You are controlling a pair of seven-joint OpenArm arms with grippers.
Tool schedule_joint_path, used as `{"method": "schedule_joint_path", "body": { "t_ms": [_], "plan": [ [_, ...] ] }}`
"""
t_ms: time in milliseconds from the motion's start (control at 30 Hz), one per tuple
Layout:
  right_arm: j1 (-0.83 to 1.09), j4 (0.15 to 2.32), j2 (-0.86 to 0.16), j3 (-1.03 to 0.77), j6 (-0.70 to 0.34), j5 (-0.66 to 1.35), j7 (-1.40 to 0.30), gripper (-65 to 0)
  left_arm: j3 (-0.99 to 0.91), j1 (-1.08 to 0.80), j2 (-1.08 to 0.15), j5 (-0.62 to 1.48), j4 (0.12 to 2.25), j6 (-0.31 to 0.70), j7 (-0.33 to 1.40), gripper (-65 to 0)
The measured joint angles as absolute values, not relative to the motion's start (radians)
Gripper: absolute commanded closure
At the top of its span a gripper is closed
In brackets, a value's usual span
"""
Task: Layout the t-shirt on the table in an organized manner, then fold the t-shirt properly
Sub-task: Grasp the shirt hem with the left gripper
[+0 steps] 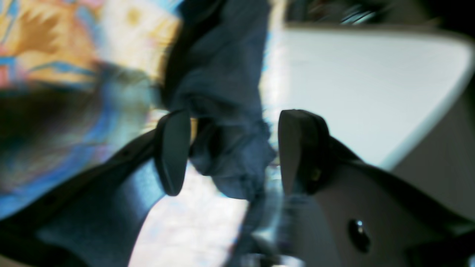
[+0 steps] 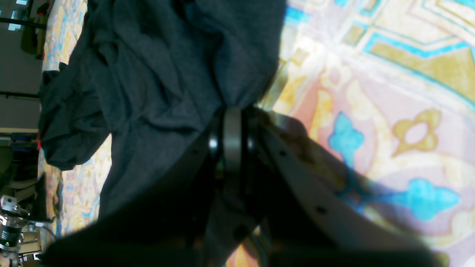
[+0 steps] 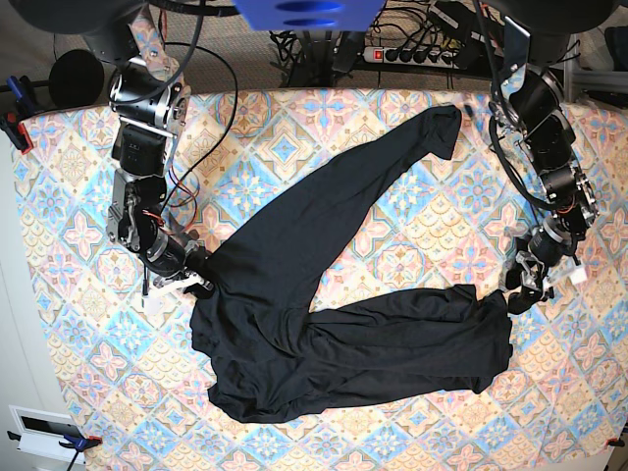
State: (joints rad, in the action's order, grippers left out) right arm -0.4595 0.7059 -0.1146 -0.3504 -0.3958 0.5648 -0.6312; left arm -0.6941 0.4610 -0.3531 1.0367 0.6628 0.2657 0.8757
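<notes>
The black long-sleeved t-shirt [image 3: 324, 334] lies crumpled on the patterned table [image 3: 59, 245]. One sleeve runs up toward the back and the other stretches out to the right. My right gripper [image 3: 199, 280] is at the shirt's left edge; the right wrist view shows it [image 2: 232, 111] shut on a gathered pinch of t-shirt [image 2: 159, 74]. My left gripper [image 3: 515, 294] is at the end of the right-hand sleeve. In the blurred left wrist view its fingers [image 1: 172, 152] stand wide apart, with a bunch of the dark t-shirt fabric [image 1: 230, 92] between them.
A power strip [image 3: 412, 54] and cables lie beyond the table's back edge. The table's right edge is close to my left gripper, and a white surface [image 1: 352, 85] shows past it in the left wrist view. A white box [image 3: 39, 427] sits off the front left corner.
</notes>
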Motion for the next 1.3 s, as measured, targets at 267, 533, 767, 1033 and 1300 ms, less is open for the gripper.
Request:
{"method": "schedule_joint_path", "body": {
  "t_ms": [267,533,767,1033,1300],
  "plan": [
    [-0.458,0.706,-0.116,-0.345,-0.396,0.568,-0.632,0.0,-0.451,0.499,-0.453,0.697,0.916,0.283,0.763,-34.7],
    [-0.458,0.706,-0.115,-0.344,-0.397,0.568,-0.635,0.0,-0.002,0.561,-0.529,0.284,1.025,0.301,0.616,-34.7],
    [-0.458,0.706,-0.116,-0.344,-0.396,0.568,-0.632,0.0,0.041,0.578,-0.503,0.082,0.937,0.307,0.618,-34.8],
    [-0.458,0.706,-0.116,-0.344,-0.396,0.569,-0.634,0.0,-0.273,0.582,-0.471,0.296,0.653,0.352,0.607,-34.6],
    [-0.449,0.707,-0.115,-0.343,-0.398,0.568,-0.629,0.0,-0.298,0.559,-0.449,0.529,0.654,0.367,0.578,-34.6]
  ]
}}
